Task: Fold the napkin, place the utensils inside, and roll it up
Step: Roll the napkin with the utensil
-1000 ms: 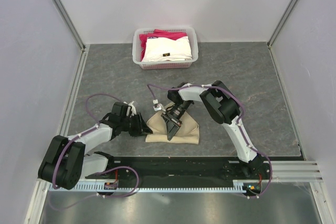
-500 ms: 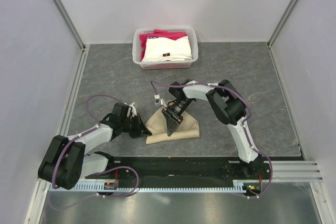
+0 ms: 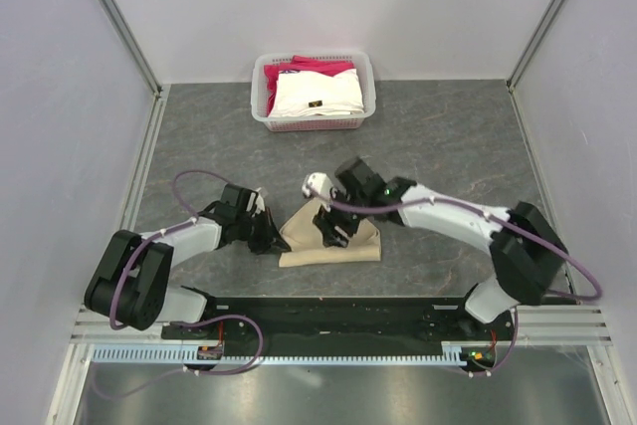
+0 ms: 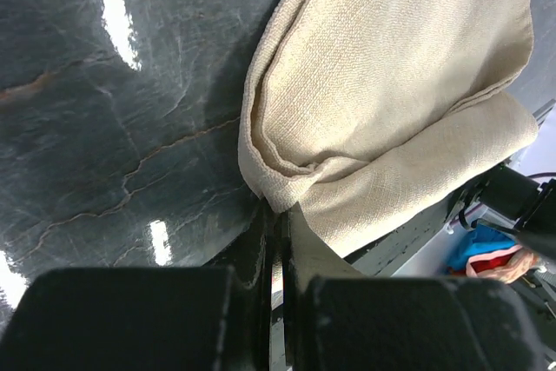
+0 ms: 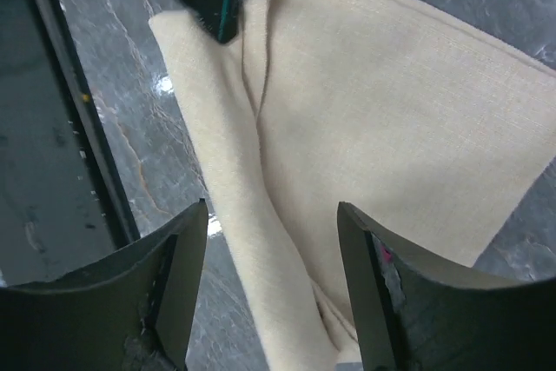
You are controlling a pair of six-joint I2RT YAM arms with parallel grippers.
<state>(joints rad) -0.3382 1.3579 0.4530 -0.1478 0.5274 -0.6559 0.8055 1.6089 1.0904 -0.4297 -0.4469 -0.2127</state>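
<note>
The tan napkin [image 3: 343,243] lies folded on the grey table, in front of the arm bases. It fills the left wrist view [image 4: 391,93] and the right wrist view [image 5: 391,102]. My left gripper [image 3: 271,239] is shut on the napkin's left corner, where the cloth bunches between the jaws [image 4: 280,215]. My right gripper [image 3: 333,231] is open and empty, hovering just above the napkin's middle fold [image 5: 274,241]. I see no knife. A thin teal strip [image 5: 228,6] shows by the dark fingers at the napkin's corner; I cannot tell what it is.
A white basket [image 3: 261,97] stands at the back with a white folded cloth [image 3: 317,95] and a pink-red folded cloth [image 3: 299,69] in it. The black base rail [image 3: 338,316] runs along the near edge. Grey walls close in the left, right and back.
My right arm has swung its elbow out to the right and lower, with the gripper now open over the napkin. My left gripper has stayed in place and closed on the corner.
</note>
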